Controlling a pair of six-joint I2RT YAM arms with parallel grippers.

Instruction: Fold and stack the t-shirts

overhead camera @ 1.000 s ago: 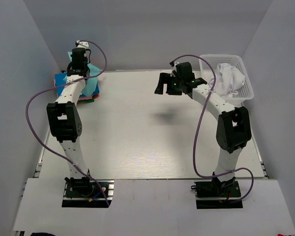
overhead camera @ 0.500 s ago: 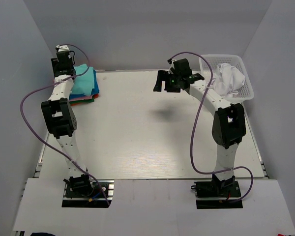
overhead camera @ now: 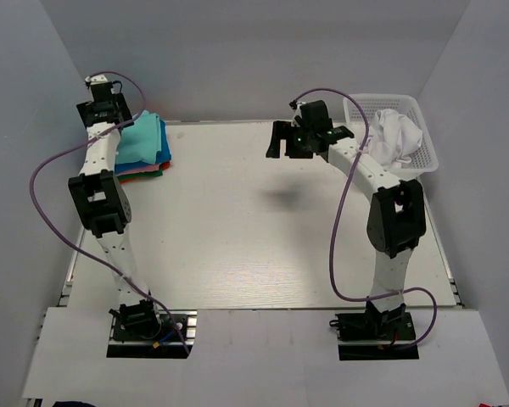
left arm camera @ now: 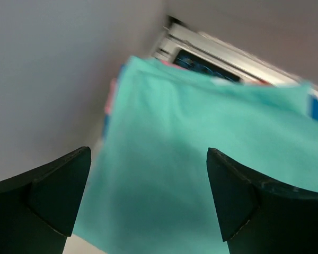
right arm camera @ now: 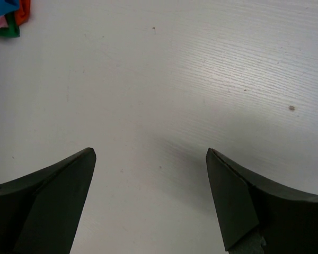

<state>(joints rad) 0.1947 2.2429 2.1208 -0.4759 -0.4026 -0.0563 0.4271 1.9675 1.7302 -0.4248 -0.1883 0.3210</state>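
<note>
A stack of folded t-shirts [overhead camera: 144,146] lies at the table's far left corner, a teal t-shirt [left arm camera: 201,159] on top with pink, red, green and blue edges under it. My left gripper [overhead camera: 102,108] hangs open beside and above the stack's left edge, holding nothing; in the left wrist view its gripper [left arm camera: 148,159] frames the teal cloth below. A crumpled white t-shirt [overhead camera: 394,136] fills the white basket [overhead camera: 427,148] at the far right. My right gripper [overhead camera: 290,140] is open and empty above the bare table at the far centre, seen also in the right wrist view [right arm camera: 148,159].
Grey walls close in on the left, back and right, and the left gripper is close to the left wall. The corner of the stack [right arm camera: 8,16] shows at the upper left of the right wrist view. The table [overhead camera: 254,229] is white.
The left gripper let go of the teal t-shirt, opened, and drew back to the left, off the stack toward the wall. The right arm shifted slightly left.
</note>
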